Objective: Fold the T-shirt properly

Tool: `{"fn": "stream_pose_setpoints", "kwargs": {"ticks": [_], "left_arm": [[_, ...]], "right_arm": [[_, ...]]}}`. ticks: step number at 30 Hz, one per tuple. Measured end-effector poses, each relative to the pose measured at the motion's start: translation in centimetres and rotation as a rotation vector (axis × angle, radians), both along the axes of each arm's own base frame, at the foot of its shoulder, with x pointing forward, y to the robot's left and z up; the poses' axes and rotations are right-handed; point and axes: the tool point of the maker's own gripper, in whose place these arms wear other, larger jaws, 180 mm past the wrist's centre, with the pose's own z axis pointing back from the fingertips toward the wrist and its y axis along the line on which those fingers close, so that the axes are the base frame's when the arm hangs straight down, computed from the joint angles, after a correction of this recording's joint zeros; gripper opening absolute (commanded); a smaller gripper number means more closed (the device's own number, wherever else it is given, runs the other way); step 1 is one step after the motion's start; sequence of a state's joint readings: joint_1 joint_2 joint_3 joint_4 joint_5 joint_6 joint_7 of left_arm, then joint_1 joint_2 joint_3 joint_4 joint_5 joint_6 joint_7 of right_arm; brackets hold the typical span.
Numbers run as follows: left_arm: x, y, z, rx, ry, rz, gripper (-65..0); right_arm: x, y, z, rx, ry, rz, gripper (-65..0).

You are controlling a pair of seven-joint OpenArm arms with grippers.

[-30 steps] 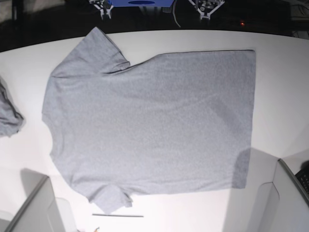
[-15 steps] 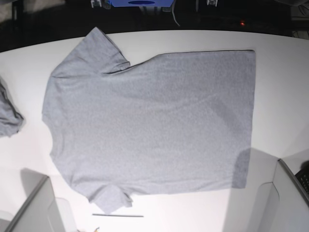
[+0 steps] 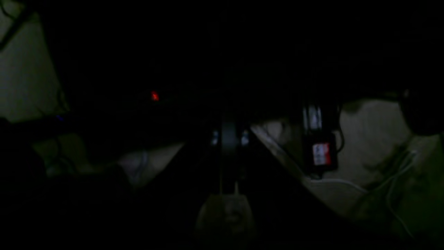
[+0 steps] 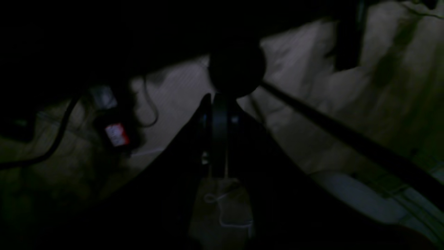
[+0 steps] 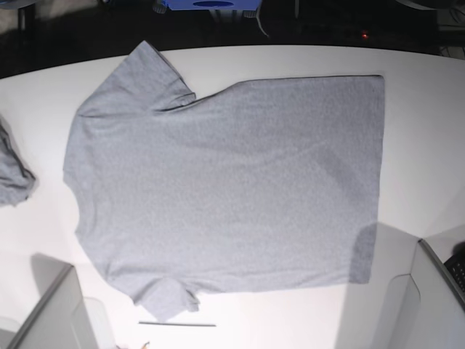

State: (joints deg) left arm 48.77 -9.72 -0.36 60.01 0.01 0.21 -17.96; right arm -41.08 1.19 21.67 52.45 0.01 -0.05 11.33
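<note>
The T-shirt (image 5: 225,182) lies spread flat on the white table (image 5: 421,109), plain grey side up. Its collar end is at the left and its hem at the right. One sleeve points to the far edge and the other to the near edge. Only small parts of both arms show at the top corners of the base view. Both wrist views are very dark and show none of the T-shirt. In them the left gripper (image 3: 229,139) and the right gripper (image 4: 218,135) each appear as a narrow upright shape with jaws together and nothing between them.
A smaller piece of grey cloth (image 5: 13,171) hangs in at the table's left edge. Grey box walls stand at the near left (image 5: 51,313) and near right (image 5: 429,298) corners. A thin rod (image 5: 178,324) lies by the near sleeve. A blue object (image 5: 207,6) sits beyond the far edge.
Both grippers, seen at the top edge of the base view a second ago, have drawn back out of that view. The T-shirt has not moved.
</note>
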Motion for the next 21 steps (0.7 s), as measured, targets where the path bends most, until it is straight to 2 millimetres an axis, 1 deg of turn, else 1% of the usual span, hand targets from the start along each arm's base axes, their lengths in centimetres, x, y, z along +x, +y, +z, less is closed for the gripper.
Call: {"fn": "stream_pose_setpoints", "kwargs": {"ticks": [3,6,8,12,14,17,21], "left_arm": [[0.2,-0.1,1.7,-0.007,-0.027,-0.018,-65.0],[0.8,-0.9,3.5,-0.023,-0.066,-0.031,-65.0],[1.7,-1.5,5.1,-0.037,-0.101,-0.044,-65.0],[4.2,-3.0,9.1,-0.072,-0.207,-0.068,-65.0],[5.4,-3.8,11.2,-0.093,-0.263,-0.078,-65.0],[6.9,-4.6,13.3,-0.109,-0.312,-0.094,-65.0],[9.0,-4.9,15.6,-0.122,-0.388,-0.124,-65.0]], "right_arm": [[0.0,-0.7,1.7,-0.037,-0.035,-0.043,-65.0],[1.2,-1.9,3.7,-0.086,-0.098,-0.072,-65.0],[2.6,-2.7,5.1,-0.119,-0.149,-0.083,-65.0],[6.0,-3.9,7.7,-0.174,-0.260,-0.101,-65.0],[7.8,-4.3,9.3,-0.201,-0.322,-0.103,-65.0],[11.3,-5.2,12.5,-0.248,-0.433,-0.070,-65.0],[15.0,-5.7,16.5,-0.222,-0.625,-0.160,-65.0]]}}
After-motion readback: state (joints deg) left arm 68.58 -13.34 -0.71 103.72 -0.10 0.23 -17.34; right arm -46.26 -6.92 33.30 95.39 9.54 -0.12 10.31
